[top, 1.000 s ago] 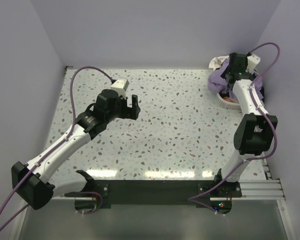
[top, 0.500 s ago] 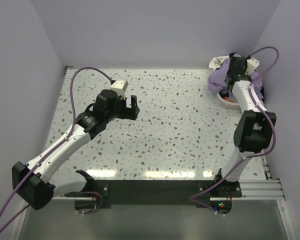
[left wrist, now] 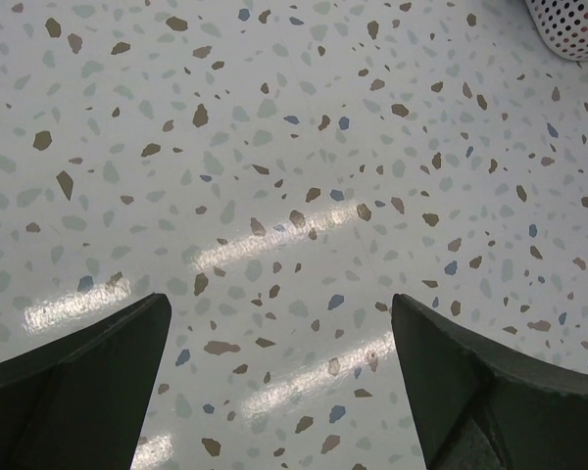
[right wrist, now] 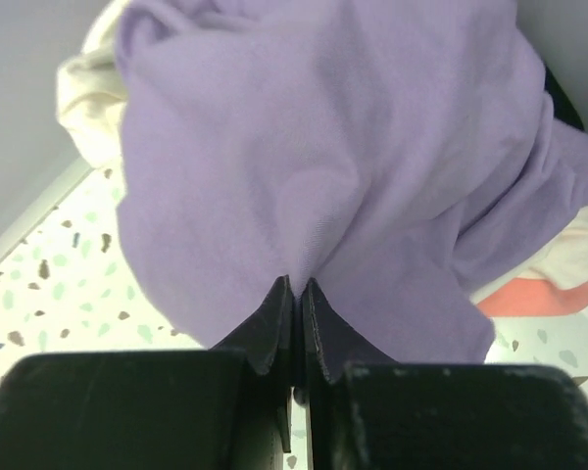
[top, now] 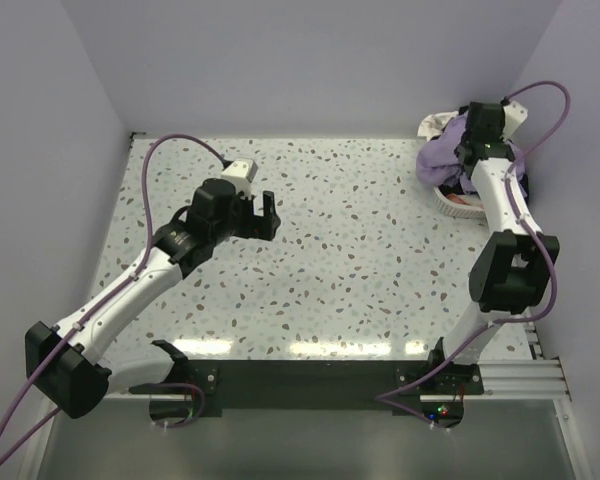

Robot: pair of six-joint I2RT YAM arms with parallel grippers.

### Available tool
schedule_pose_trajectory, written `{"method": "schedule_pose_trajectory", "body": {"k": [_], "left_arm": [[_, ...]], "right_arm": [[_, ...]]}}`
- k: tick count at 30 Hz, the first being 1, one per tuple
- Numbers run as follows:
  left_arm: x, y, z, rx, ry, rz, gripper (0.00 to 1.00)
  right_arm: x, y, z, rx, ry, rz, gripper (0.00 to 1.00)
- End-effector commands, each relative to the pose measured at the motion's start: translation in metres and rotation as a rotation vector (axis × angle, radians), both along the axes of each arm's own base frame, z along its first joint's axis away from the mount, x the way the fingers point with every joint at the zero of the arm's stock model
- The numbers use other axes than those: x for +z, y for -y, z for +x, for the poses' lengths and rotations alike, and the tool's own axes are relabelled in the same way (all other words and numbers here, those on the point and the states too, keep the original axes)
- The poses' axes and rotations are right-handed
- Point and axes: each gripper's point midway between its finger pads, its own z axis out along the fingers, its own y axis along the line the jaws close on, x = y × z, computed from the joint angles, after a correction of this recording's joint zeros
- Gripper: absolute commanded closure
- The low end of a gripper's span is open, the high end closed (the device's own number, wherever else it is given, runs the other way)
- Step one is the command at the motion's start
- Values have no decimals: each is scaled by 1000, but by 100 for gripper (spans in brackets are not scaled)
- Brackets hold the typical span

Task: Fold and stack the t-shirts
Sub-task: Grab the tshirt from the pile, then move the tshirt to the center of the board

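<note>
The white basket [top: 448, 204] sat in the far right corner of the table [top: 360, 270], heaped above its rim. The lilac t-shirt [top: 438, 160] lay on top of the heap and spilled over the basket's left side. A white t-shirt [top: 435, 124] was bunched behind it, close to the back wall. From my right wrist I also saw a pink-red t-shirt [right wrist: 534, 294] showing low under the lilac folds at the right. A sliver of dark cloth sat at that view's right edge, but I could not tell what it was.

My right arm rose from its base along the table's right edge, elbow lifted and forearm stretched toward the corner, with the wrist over the heap. My right pincer [right wrist: 296, 289] was squeezed together, and a pucker of the lilac t-shirt [right wrist: 323, 147] was caught at its tips.

My left arm lay diagonally across the left half of the table. My left pincer [left wrist: 279, 304] gaped wide and held nothing above the speckled tabletop, well apart from the basket. Only the basket's dotted wall [left wrist: 573, 24] showed in the far corner of that wrist's view.
</note>
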Motion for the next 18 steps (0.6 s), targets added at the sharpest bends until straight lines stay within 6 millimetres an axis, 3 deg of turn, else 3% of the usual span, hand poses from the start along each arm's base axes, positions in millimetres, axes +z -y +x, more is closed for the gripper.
{"method": "schedule_pose_trajectory", "body": {"k": [1, 5, 10, 13, 16, 18], "left_arm": [[7, 3, 4, -6, 19, -29, 0], [9, 5, 3, -13, 21, -38, 0], [15, 6, 2, -18, 31, -53, 0], [21, 6, 1, -18, 43, -64, 0], [26, 5, 0, -12, 53, -72, 0], [31, 5, 0, -10, 58, -82, 0]], "right_arm": [[91, -4, -5, 49, 184, -32, 100], [134, -21, -8, 143, 262, -21, 100], [184, -63, -17, 294, 345, -45, 100], [233, -107, -29, 395, 424, -93, 100], [271, -174, -45, 557, 495, -105, 100], [291, -199, -57, 620, 539, -102, 100]]}}
